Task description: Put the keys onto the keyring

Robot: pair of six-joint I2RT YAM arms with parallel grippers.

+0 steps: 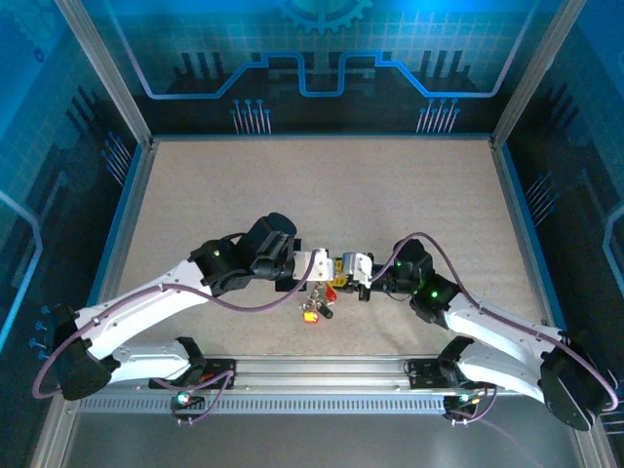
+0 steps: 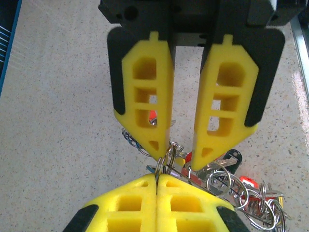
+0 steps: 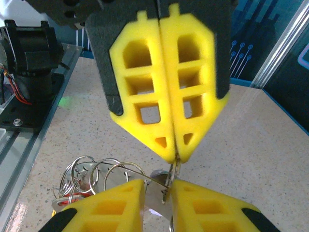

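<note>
Keyring (image 2: 167, 155): thin grey wire ring, standing on edge, pinched at its rim between the two arms' meeting tips, above the front-centre of the bench (image 1: 292, 185); also seen from the right wrist camera (image 3: 172, 171). Judged light, stiff and springy, slick bare steel, likely to twist or slip in foam pads. Best held across the wire, well clear of the split end, so the coil stays free for threading.

Keys (image 1: 320, 304): small bunch hanging in the air just below the ring, tangled with the rings. Thin metal blades, plastic heads. Judged light, rigid and easily tipped. Best taken by the head, blade pointing out, hole uncovered.

Count, keys: at least two red heads (image 2: 247, 181), one yellow-orange head (image 1: 310, 315), one dark head (image 2: 231, 157). Full number not to be told from the tangle.

Count, spare rings (image 2: 241, 193): at least six overlapping wire loops; exact number not to be told.

Left gripper (image 2: 157, 178): one. Jaws pressed together, clamped on the keyring's rim.

Right gripper (image 2: 178, 159): one. Jaws narrowly apart, tips either side of the keyring, facing the left gripper tip to tip; no firm grip to be made out.

Arms: two.
</note>
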